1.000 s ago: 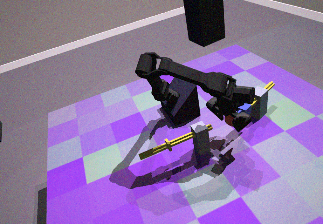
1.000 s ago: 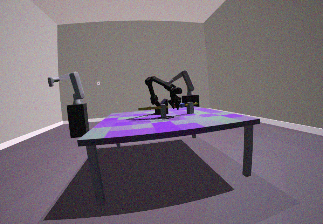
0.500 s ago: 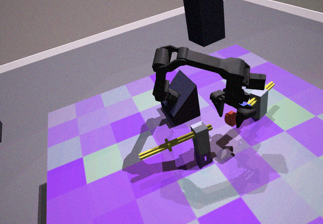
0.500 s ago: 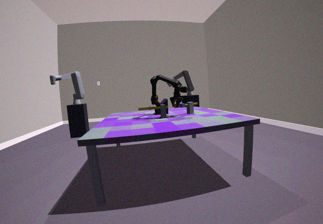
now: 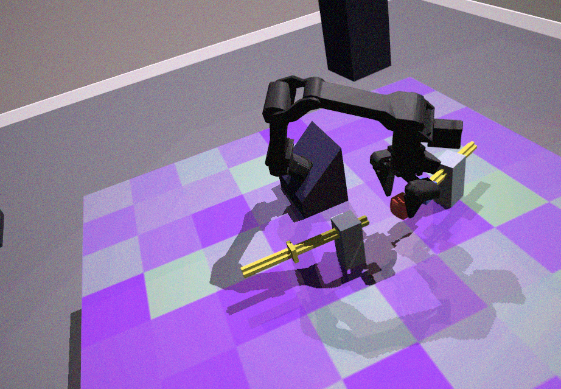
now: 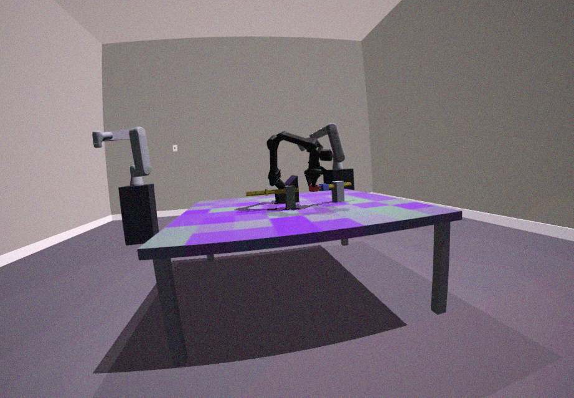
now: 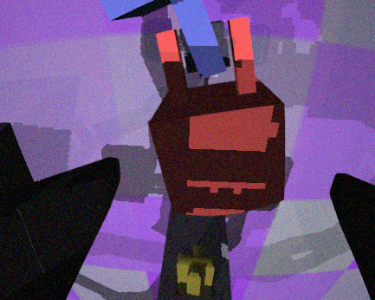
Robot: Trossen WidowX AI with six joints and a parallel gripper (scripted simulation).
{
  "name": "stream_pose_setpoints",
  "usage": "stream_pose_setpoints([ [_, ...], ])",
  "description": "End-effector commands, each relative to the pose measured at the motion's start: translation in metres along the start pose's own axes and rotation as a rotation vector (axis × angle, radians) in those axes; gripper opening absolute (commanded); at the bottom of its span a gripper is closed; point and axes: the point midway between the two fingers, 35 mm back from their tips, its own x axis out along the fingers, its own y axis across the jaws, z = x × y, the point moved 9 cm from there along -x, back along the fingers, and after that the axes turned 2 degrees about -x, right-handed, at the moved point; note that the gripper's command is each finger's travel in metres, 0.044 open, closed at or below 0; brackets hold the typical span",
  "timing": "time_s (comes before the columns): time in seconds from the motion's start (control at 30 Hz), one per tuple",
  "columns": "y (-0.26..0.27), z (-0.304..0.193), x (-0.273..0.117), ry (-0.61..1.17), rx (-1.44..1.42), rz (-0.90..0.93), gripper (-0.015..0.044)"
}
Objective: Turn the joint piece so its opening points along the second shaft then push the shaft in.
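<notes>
The gripper (image 5: 399, 203) (image 6: 312, 185) (image 7: 229, 177) had its fingers wide apart with nothing clamped, above the red hinged joint piece (image 5: 399, 206) (image 6: 314, 189) (image 7: 217, 166), which sat at its shaft's end, inward of the far-right edge of the checkered tabletop (image 5: 190, 353) (image 6: 296, 224).

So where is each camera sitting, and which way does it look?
Top: high up beside the table, looking down at the black arm, with its gripper, and two gray blocks.
Exterior: out past the table edge, low, looking nearly level across it; the whole black arm shows.
Wrist: on the arm near the gripper, looking past its two dark fingers at the red joint piece.
Top and exterior share the whole arm and both blocks.
</notes>
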Motion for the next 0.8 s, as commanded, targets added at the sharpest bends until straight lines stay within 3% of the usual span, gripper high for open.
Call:
stream_pose_setpoints([
  [0.0,-0.002,-0.004,-0.016,-0.029,0.135,-0.001,0.0440],
  [0.77,-0.004,-0.032,-0.090,-0.132,0.907,0.075,0.0440],
])
